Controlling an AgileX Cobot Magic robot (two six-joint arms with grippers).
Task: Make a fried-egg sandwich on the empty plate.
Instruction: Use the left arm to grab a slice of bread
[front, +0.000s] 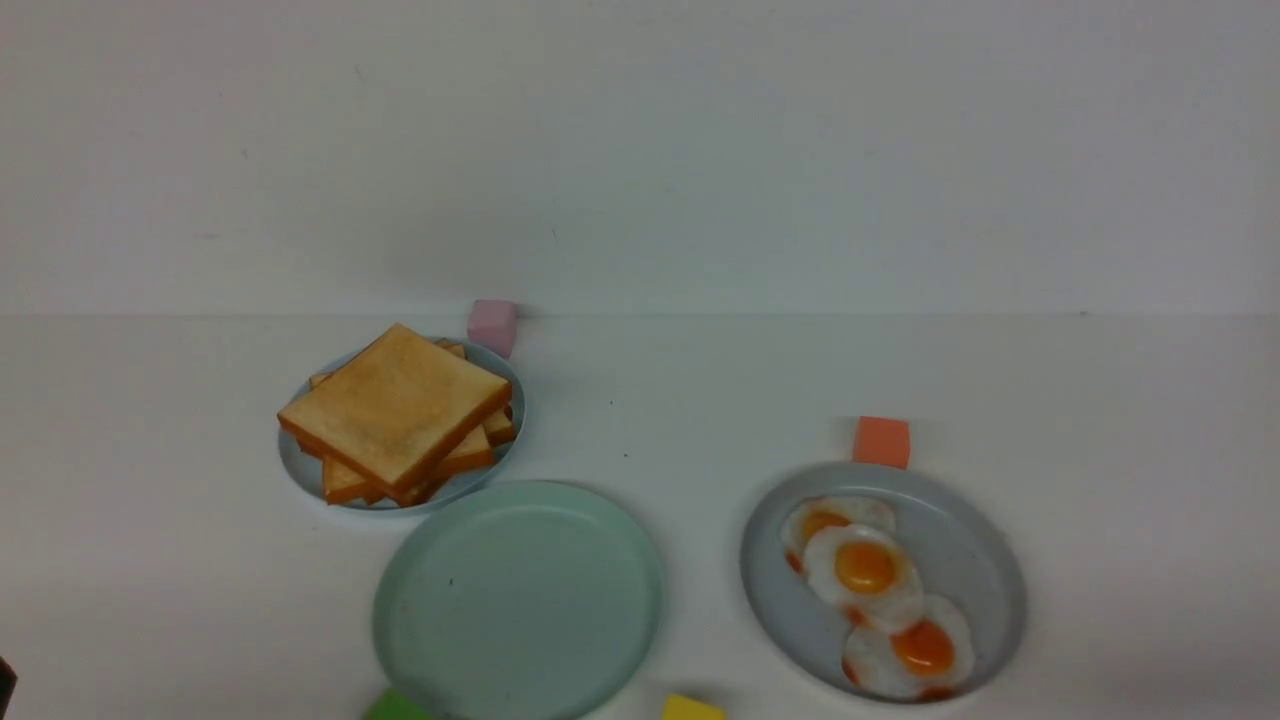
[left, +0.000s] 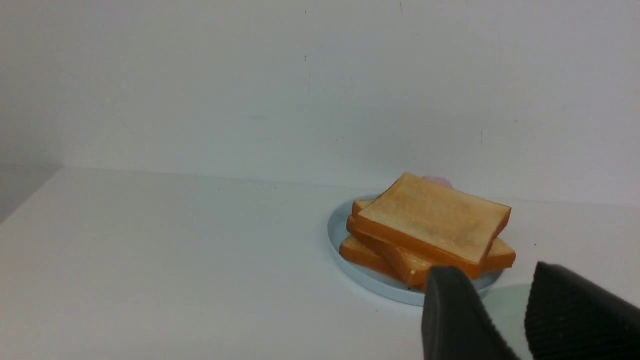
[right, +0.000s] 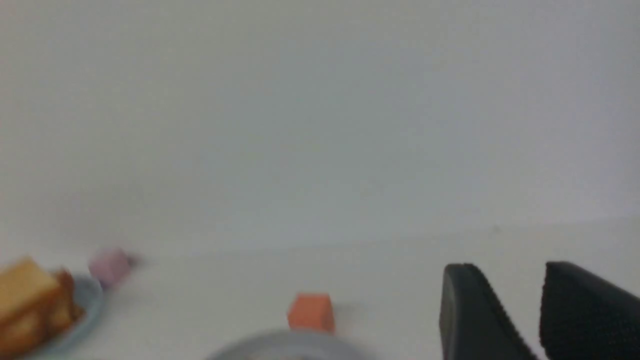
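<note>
Toast, top slice (front: 395, 405), beyond the left jaws (left: 495, 269)

Location: on the robot's left, uppermost on a stack of toast (front: 465, 455) borne by the light-blue plate (front: 300, 462). Plate stands past the empty mint-green plate (front: 520, 600), slightly further left.

Relation to the arm: slice lies forward of the left jaws, apart from them. Left arm judged the nearer, and the likely one for a first lift.

Axis: near-square, no marked long side. Set diamond-wise, one corner toward the robot, another toward the wall (front: 640, 150); jaws would probably need turning to meet two parallel crusts, or one crust pinched from above and below. Slices beneath lie at other angles; risk, in my judgement, of catching one along with it.

Left jaws: parted, nothing between them. Right jaws (right: 510, 267): likewise parted and unladen.

Companion piece: fried egg (front: 865, 570), overlapping two others on the grey-blue plate (front: 975, 545), robot's right; presumably a right-arm item, after the first slice.

Condition: sandwich unstarted.
</note>
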